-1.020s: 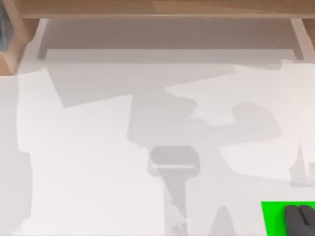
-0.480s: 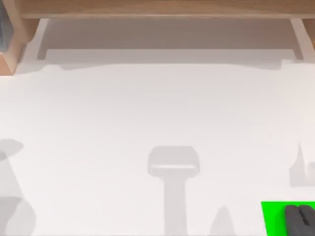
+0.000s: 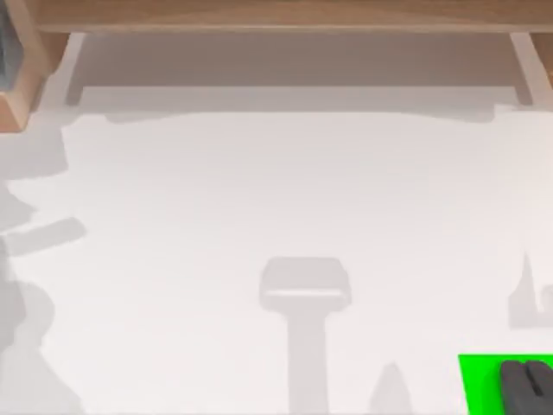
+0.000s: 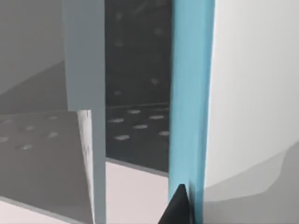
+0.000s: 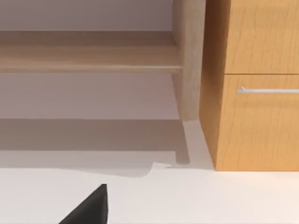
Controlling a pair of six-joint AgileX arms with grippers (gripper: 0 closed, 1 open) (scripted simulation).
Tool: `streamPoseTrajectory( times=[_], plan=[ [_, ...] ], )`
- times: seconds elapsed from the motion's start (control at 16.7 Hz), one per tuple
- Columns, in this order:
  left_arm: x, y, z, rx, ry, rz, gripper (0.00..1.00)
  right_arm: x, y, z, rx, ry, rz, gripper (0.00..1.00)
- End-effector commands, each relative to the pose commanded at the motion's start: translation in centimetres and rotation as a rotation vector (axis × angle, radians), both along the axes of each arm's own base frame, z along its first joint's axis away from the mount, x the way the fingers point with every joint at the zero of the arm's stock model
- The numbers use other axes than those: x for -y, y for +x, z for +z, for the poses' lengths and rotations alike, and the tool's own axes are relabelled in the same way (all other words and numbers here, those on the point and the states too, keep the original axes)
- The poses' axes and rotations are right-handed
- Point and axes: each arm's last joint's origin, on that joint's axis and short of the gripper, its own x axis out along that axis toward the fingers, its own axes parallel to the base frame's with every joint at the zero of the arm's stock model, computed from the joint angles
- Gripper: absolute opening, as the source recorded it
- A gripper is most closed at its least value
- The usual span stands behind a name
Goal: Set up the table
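So the table (image 3: 276,199) takes up almost the whole top view, a big flat matte white surface with a light tan wooden rim (image 3: 276,15) running along the far edge. Nothing sits on the white part that I can make out, just soft grey shadows, one blocky one near the middle and some more on the left side.

Down in the near right corner there's a small bright green square patch (image 3: 484,380), flat and glossy-looking next to the matte top. A computer mouse sits right on it, dark and rounded, low at the table's near edge. Can't tell if the right gripper's fingers are spread or pressed together from here. In the right wrist view a black fingertip (image 5: 91,205) pokes in above the white surface, and beyond it there's a wooden cabinet (image 5: 257,93) with a grainy orange-tan front and a thin metal drawer handle (image 5: 266,90), plus a pale wooden shelf (image 5: 88,58).

The left wrist view has a tall blue strip (image 4: 189,102) beside a white panel (image 4: 254,93), with one dark fingertip (image 4: 180,207) at the edge; can't tell its state either
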Motion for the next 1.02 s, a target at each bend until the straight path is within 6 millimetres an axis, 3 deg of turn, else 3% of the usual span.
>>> streamPoseTrajectory(
  times=[0.18, 0.54, 1.02],
  plan=[
    [1.4, 1.4, -1.1, 0.003, 0.021, -0.094, 0.00, 0.0, 0.0, 0.0, 0.000, 0.000, 0.000, 1.00],
    [1.3, 1.3, -1.1, 0.002, 0.021, -0.089, 0.00, 0.0, 0.0, 0.0, 0.000, 0.000, 0.000, 1.00],
    [1.5, 4.4, -1.6, 0.003, 0.021, -0.094, 0.00, 0.0, 0.0, 0.0, 0.000, 0.000, 0.000, 1.00]
  ],
)
